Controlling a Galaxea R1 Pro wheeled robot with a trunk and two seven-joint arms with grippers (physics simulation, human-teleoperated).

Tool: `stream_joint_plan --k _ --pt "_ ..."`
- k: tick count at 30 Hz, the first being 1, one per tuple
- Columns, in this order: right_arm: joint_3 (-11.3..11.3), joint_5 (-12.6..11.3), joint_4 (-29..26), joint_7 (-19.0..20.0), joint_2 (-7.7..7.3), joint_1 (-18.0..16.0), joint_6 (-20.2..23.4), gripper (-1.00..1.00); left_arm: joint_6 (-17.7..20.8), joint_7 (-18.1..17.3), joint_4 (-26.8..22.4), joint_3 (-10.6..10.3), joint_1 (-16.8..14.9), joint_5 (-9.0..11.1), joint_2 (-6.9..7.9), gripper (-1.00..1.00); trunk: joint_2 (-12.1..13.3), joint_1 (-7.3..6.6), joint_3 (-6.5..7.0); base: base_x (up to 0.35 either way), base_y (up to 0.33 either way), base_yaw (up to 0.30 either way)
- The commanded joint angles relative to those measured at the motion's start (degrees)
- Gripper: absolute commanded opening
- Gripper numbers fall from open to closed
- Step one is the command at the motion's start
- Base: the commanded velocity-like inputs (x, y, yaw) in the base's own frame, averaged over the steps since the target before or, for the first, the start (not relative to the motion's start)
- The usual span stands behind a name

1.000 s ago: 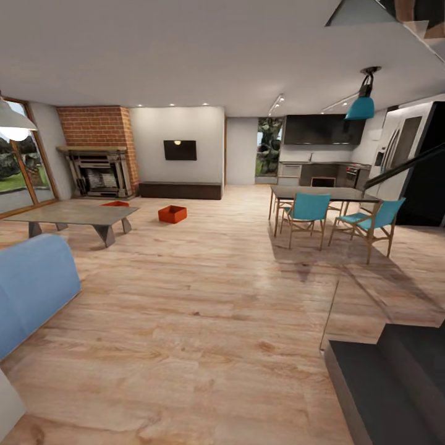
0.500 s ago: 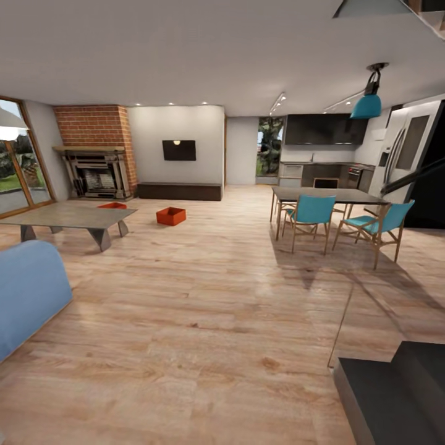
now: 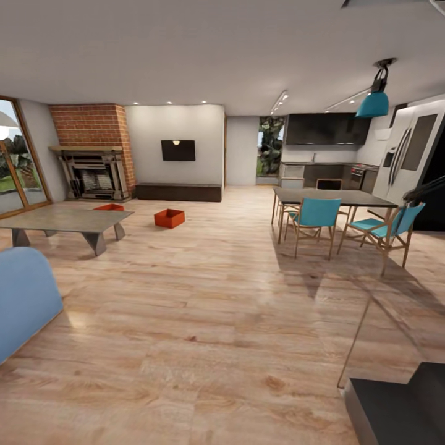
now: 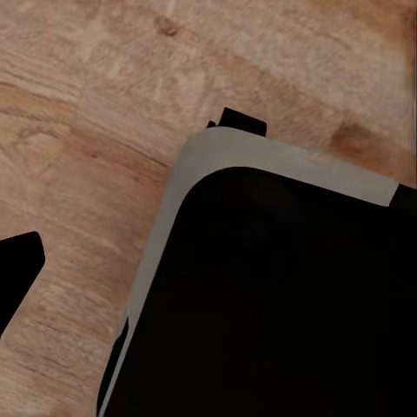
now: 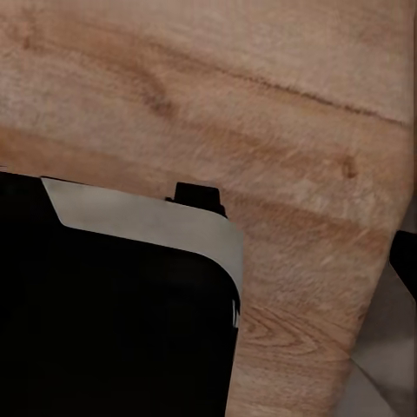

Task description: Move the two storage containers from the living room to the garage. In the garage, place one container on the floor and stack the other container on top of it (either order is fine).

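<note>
Closer now than a second ago, the camera having advanced: living room, light plank floor (image 3: 204,296). Two storage containers, orange-red: one (image 3: 169,217) open on the planks right of the low grey coffee table (image 3: 62,219), one (image 3: 109,207) behind that table, before the brick fireplace (image 3: 93,151). Dining table with teal chairs (image 3: 316,213), right. Gripper states: cannot tell.

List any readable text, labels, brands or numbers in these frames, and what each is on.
None readable.
TV: dark screen, no logo legible.
Two orange-red bins: plain walls, no labels.
Fridge and kitchen units: no markings readable.
Wrist views: wood floor and robot body, no print.
</note>
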Motion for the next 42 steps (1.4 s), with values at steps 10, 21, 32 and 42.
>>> stream_joint_plan --k 10,21,32,42 --pt "0.44 -0.65 0.2 -0.1 -0.02 -0.07 -0.36 1.0 0.02 0.07 -0.08 0.12 -0.01 0.14 -0.05 1.0 -0.03 0.03 -0.06 0.324 0.0 0.129" --pt "0.8 -0.68 0.19 -0.44 -0.02 -0.07 0.06 1.0 0.0 0.07 -0.07 0.17 -0.01 0.11 -0.1 1.0 -0.03 0.03 -0.06 0.324 0.0 0.007" --pt "0.48 -0.93 0.19 -0.62 -0.03 -0.07 -0.25 1.0 0.1 0.5 -0.07 0.04 -0.01 -0.15 -0.43 1.0 -0.03 0.03 -0.06 0.324 0.0 0.0" --pt "0.48 -0.98 0.18 -0.55 -0.12 -0.07 -0.04 1.0 0.19 0.6 -0.09 0.04 -0.01 -0.07 -0.35 1.0 -0.03 0.03 -0.06 0.324 0.0 0.0"
